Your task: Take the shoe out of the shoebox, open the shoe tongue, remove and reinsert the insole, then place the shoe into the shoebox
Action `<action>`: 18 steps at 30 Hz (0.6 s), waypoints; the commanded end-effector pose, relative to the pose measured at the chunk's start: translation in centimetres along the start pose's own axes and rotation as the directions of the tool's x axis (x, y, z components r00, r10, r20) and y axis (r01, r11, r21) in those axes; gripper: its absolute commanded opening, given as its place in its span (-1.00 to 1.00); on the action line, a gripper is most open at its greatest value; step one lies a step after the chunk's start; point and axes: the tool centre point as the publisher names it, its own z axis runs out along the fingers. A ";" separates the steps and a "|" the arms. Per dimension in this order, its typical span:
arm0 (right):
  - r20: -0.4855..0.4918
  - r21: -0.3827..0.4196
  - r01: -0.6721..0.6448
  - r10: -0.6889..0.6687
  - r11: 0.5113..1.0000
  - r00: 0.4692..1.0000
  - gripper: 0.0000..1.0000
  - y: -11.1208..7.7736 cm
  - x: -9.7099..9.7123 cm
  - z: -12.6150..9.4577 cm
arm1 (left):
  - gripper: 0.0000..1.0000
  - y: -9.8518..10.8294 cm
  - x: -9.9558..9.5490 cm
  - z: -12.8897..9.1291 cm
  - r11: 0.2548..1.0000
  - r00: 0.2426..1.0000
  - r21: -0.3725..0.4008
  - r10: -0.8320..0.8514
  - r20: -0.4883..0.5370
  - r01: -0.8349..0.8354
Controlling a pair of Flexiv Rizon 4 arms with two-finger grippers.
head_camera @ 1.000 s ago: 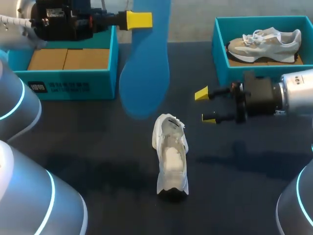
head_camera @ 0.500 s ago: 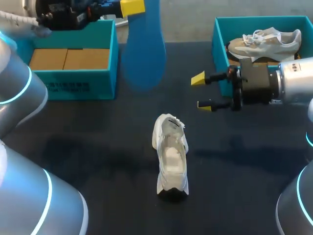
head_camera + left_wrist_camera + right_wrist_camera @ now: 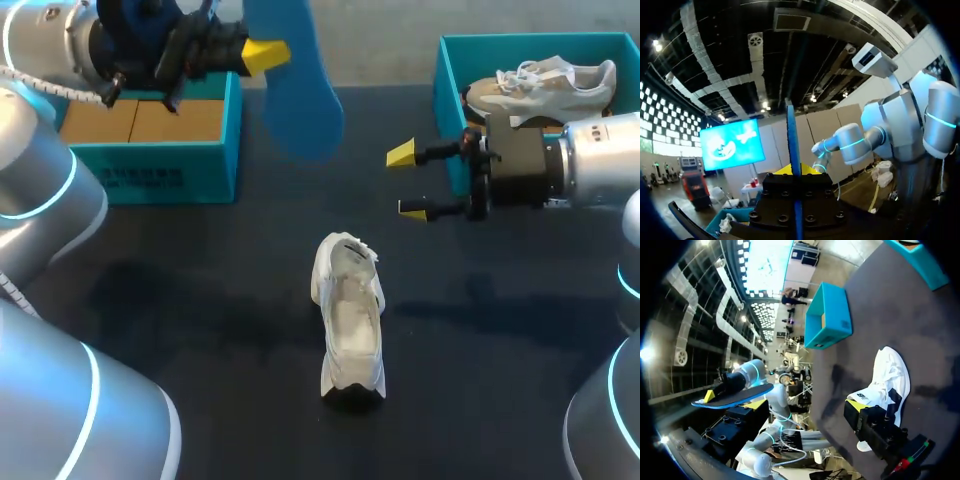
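While the left gripper (image 3: 262, 55) pinches the blue insole (image 3: 300, 100) aloft near the worktop's (image 3: 200, 300) far edge, the right gripper (image 3: 406, 181) hangs spread wide and empty beside the far-right shoebox (image 3: 448, 100); the white shoe (image 3: 350, 320) lies at the worktop's middle.

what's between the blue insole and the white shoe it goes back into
Nothing visible. The left gripper holds the insole aloft; the white shoe lies in the open, and the right gripper sits off to its side.
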 end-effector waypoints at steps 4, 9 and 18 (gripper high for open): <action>0.003 -0.002 -0.001 0.001 1.000 1.000 1.00 0.0 0.0 0.3 | -1.00 -0.4 0.1 -0.4 0.989 0.990 -0.060 0.136 -0.028 -0.137; 0.003 -0.002 -0.001 0.001 1.000 1.000 1.00 0.0 0.0 0.3 | -1.00 -0.1 0.2 -0.4 0.988 0.988 -0.050 0.148 -0.039 -0.149; 0.003 -0.002 -0.001 0.001 1.000 1.000 1.00 0.0 0.0 0.3 | -1.00 2.7 1.1 -1.2 0.813 0.812 -0.029 0.578 -0.079 -0.581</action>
